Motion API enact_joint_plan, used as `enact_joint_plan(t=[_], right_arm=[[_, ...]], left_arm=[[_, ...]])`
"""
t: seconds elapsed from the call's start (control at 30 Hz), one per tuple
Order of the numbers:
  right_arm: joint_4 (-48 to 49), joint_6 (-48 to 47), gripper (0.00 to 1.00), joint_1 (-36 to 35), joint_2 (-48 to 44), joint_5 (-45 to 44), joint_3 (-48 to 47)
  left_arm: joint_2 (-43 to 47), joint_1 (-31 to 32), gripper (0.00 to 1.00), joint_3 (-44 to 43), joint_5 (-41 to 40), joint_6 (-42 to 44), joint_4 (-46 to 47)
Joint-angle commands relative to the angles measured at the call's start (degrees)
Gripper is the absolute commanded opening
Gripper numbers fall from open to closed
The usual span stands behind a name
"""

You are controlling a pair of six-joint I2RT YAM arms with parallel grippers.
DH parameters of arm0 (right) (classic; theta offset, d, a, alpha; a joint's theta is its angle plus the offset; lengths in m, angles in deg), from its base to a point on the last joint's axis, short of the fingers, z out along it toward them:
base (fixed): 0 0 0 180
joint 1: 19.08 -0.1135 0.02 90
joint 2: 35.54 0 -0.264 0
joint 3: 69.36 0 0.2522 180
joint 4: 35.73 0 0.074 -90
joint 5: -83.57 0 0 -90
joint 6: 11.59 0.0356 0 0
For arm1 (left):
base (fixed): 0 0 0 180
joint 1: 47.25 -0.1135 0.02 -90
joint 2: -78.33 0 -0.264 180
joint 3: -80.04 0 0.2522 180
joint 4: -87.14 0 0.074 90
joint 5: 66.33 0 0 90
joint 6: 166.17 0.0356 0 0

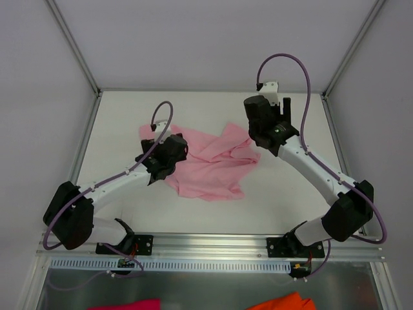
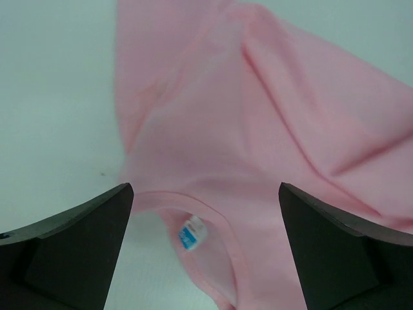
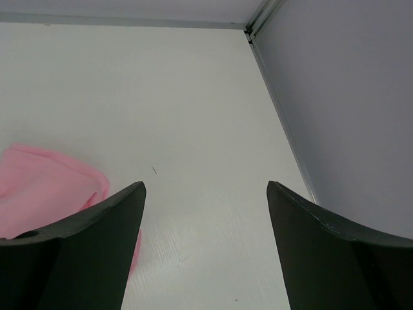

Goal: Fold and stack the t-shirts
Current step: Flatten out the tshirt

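Observation:
The light pink t-shirt lies crumpled and unfolded in the middle of the white table. My left gripper is open above the shirt's left part; in the left wrist view its neckline with the small white and blue label sits between the fingers, and the cloth spreads away beyond. My right gripper is open and empty above bare table, just past the shirt's right edge; in the right wrist view a fold of pink cloth shows at the left.
White walls and metal frame posts enclose the table on three sides; a corner shows in the right wrist view. A magenta scrap and an orange scrap lie below the near rail.

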Motion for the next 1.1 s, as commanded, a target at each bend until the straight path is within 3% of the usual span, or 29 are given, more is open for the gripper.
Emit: enact_joint_plan(t=[0.0, 0.07, 0.2, 0.3, 0.43, 0.57, 0.7, 0.83, 1.07], right_arm=[[0.6, 1.0, 0.81, -0.6, 0.3, 0.0, 0.1], [0.6, 1.2, 0.81, -0.6, 0.8, 0.0, -0.1], [0.5, 1.3, 0.81, -0.8, 1.1, 0.2, -0.1], [0.6, 1.6, 0.81, -0.8, 1.0, 0.8, -0.1], [0.5, 1.6, 0.81, -1.0, 1.0, 1.4, 0.2], [-0.5, 2.4, 0.81, -1.3, 1.0, 3.0, 1.1], [-0.8, 3.4, 0.81, -1.6, -0.6, 3.4, 3.7], [0.4, 4.1, 0.82, -1.5, -2.6, 6.5, 6.4], [-0.5, 5.1, 0.82, -1.5, -3.5, 7.5, 7.4]], left_arm=[[3.9, 8.6, 0.99, 2.2, 5.2, 4.7, 8.4], [4.3, 14.1, 0.99, 2.8, 8.2, 5.1, 10.0], [4.6, 16.3, 0.99, 5.1, 10.0, 3.3, 10.9], [2.5, 16.3, 0.99, 5.0, 8.4, 2.4, 11.7], [-2.7, 15.0, 0.99, 0.6, 0.4, 1.7, 8.1], [-9.8, 1.9, 0.99, -5.5, 17.8, 6.4, 14.7], [-16.2, -6.1, 0.99, -15.0, 23.2, 6.4, 11.0], [-23.5, -12.5, 0.99, -29.3, 23.8, 5.8, 3.3], [-30.8, -20.6, 0.99, -41.0, 22.6, 4.6, -6.3]])
